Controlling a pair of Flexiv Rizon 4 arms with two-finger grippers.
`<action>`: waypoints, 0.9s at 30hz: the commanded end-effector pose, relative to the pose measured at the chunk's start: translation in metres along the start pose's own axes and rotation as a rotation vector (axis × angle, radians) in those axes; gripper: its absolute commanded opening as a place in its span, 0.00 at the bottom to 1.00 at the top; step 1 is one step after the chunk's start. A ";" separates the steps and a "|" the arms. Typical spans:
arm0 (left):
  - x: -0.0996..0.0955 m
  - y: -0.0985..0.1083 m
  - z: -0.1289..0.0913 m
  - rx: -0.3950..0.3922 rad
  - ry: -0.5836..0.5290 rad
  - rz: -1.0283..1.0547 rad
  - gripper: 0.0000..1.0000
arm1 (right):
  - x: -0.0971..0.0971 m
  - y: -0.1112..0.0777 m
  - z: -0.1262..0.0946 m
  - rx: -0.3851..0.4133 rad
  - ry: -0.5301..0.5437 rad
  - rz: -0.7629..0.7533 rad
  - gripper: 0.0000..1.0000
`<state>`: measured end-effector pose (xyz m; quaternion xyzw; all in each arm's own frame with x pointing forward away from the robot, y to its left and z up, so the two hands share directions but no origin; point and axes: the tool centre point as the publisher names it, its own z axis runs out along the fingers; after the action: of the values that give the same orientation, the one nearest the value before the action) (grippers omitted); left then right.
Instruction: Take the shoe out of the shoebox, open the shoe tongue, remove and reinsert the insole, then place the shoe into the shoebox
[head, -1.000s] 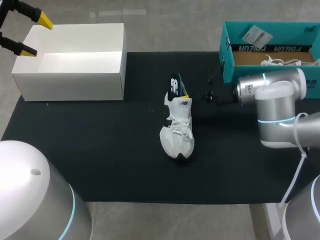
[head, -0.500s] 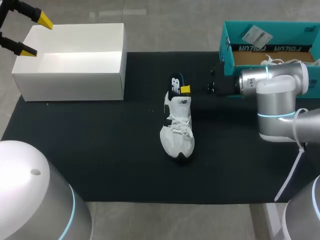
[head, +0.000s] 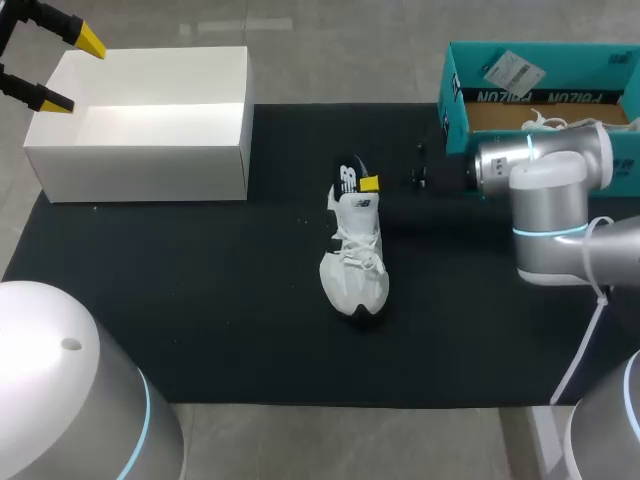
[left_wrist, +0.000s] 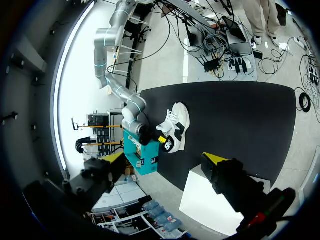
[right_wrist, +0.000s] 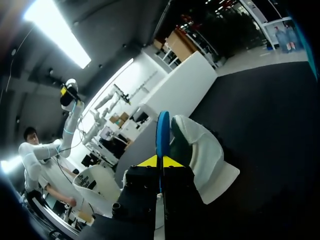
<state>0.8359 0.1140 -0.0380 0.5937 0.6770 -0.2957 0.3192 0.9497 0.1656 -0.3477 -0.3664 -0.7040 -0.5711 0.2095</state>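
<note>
1. The first step looks done. The shoe (head: 355, 262) is out of its box and lies on the black mat (head: 200, 300) covering the bench, near the middle, toe towards me and heel towards the far edge.
2. I judge that the insole step is in hand. The insole (head: 349, 175) stands on edge at the heel end of the shoe, dark with a blue rim, and most of it is above the collar. I cannot tell whether its lower end is inside the shoe.
3. My right hand (head: 372, 182) reaches in from the right side. In the right wrist view its two yellow tips are pressed together on the thin blue edge of the insole (right_wrist: 162, 131), so the right hand (right_wrist: 160, 161) has it pinched. The white shoe (right_wrist: 200, 150) sits just beyond and beside the fingers, and I do not see them touching it.
4. My left hand (head: 72, 72) hangs at the far left corner beside the white box (head: 140, 160), well apart from the shoe. Its fingers are spread wide and hold nothing.
5. As I read it, what is left is to seat the insole flat inside the shoe and then lift the shoe into the shoebox.
6. The teal shoebox (head: 455, 120) stands at the far right, behind my right arm, with white laces (head: 545, 122) showing inside it. The white box is open on top.
</note>
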 end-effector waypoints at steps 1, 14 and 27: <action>-0.001 0.002 0.000 0.004 0.004 0.000 1.00 | 0.007 -0.013 0.002 0.007 -0.005 0.014 0.00; -0.001 0.002 0.000 0.004 0.004 0.000 1.00 | 0.011 -0.013 0.000 -0.004 -0.010 0.000 0.42; -0.001 0.002 0.000 0.004 0.004 0.000 1.00 | 0.001 0.012 0.002 -0.023 -0.015 -0.029 0.25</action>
<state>0.8359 0.1141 -0.0380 0.5937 0.6770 -0.2956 0.3191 0.9539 0.1652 -0.3364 -0.3645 -0.7033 -0.5804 0.1889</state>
